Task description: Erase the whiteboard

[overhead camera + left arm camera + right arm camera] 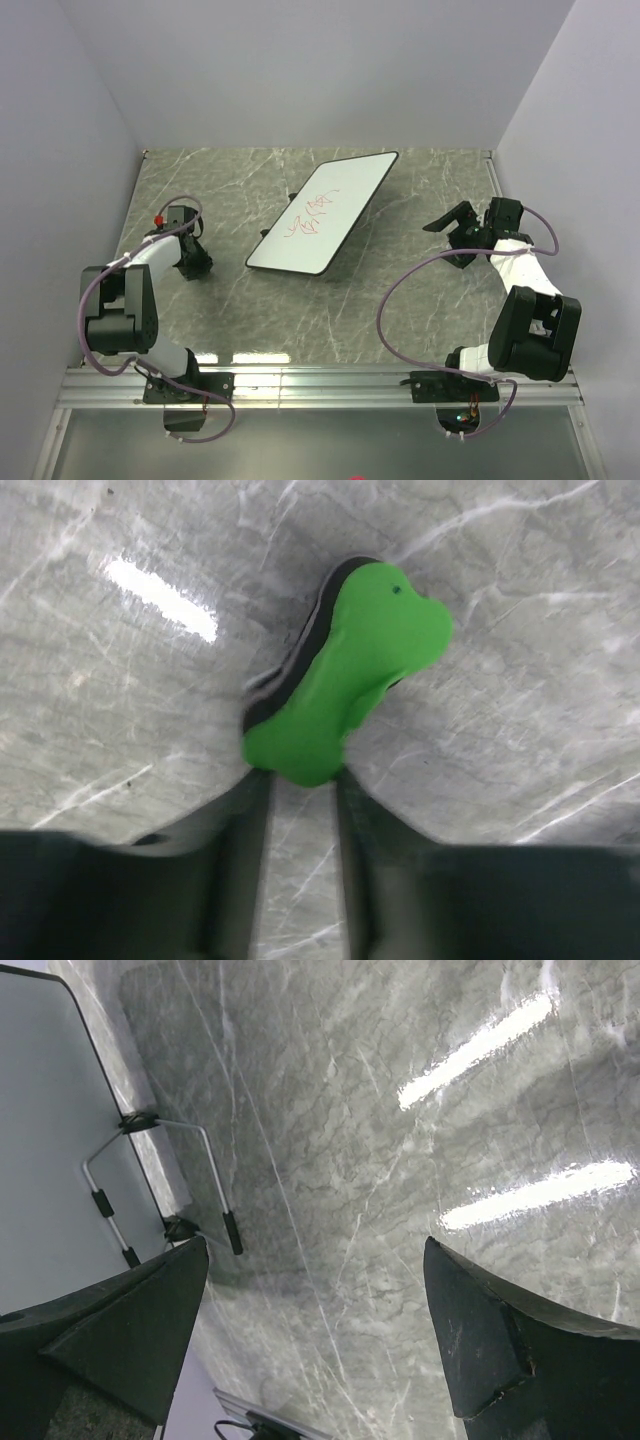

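The whiteboard stands tilted on a wire stand in the middle of the table, with red scribbles on its face. Its edge and the stand show at the left of the right wrist view. A green bone-shaped eraser with a black underside lies on the table at far left. My left gripper is narrowed on the eraser's near end, with both fingertips touching it. From above, the left gripper is low at the table and hides the eraser. My right gripper is wide open and empty to the right of the board, and in its own wrist view it is above bare table.
The grey marble table is walled on the left, back and right. A metal rail runs along the near edge under both arm bases. The board's wire stand rests on the table near my right gripper's left finger.
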